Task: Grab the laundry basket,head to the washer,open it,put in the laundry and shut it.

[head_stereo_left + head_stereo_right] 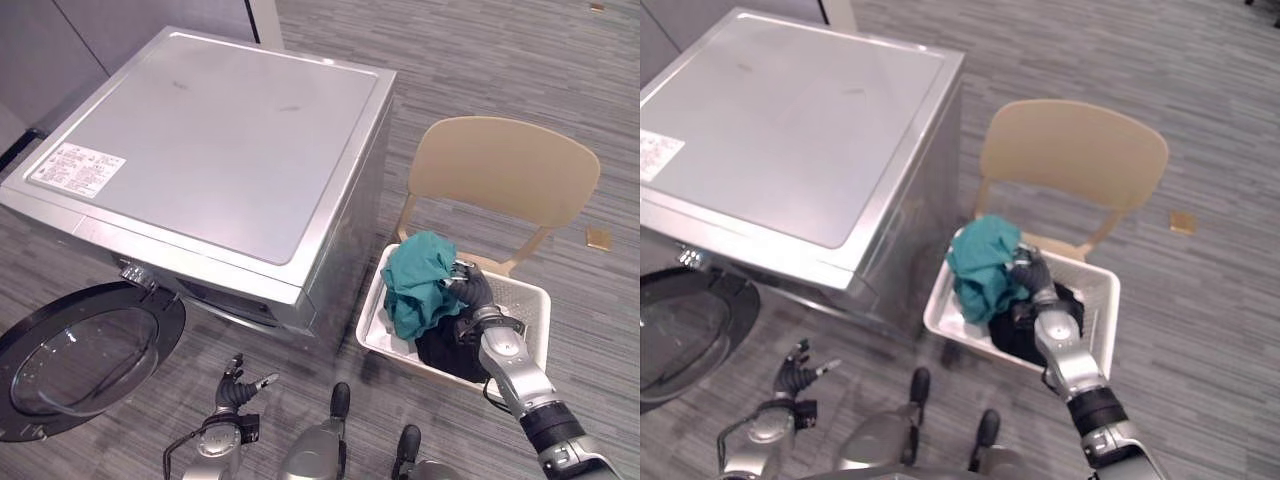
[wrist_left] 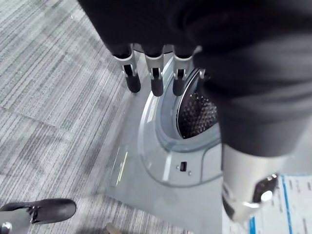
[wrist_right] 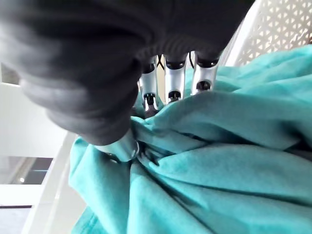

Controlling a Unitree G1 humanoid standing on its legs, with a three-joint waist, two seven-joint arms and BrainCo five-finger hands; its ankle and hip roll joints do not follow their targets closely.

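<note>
A silver-grey front-loading washing machine [image 1: 215,160] stands on grey striped carpet [image 1: 500,60], its round dark-rimmed glass door [image 1: 85,355] swung wide open at the front and the perforated metal drum [image 2: 197,114] showing through the opening. Beside the washer's right flank sits a tan plastic chair [image 1: 505,180], and on the chair's seat rests a white perforated plastic laundry basket [image 1: 535,300], just beside the machine. A teal cloth garment [image 1: 420,280] is lifted partly above the basket rim, with a dark garment [image 1: 445,350] lying beneath it in the basket. The robot's right hand [image 1: 470,290] has its fingers [image 3: 168,80] and thumb curled into the teal fabric, pinching a fold. The left hand [image 1: 238,385] hangs low in front of the open door, fingers [image 2: 156,80] straight and spread, holding nothing. The robot's black foot [image 2: 41,210] shows on the carpet.
</note>
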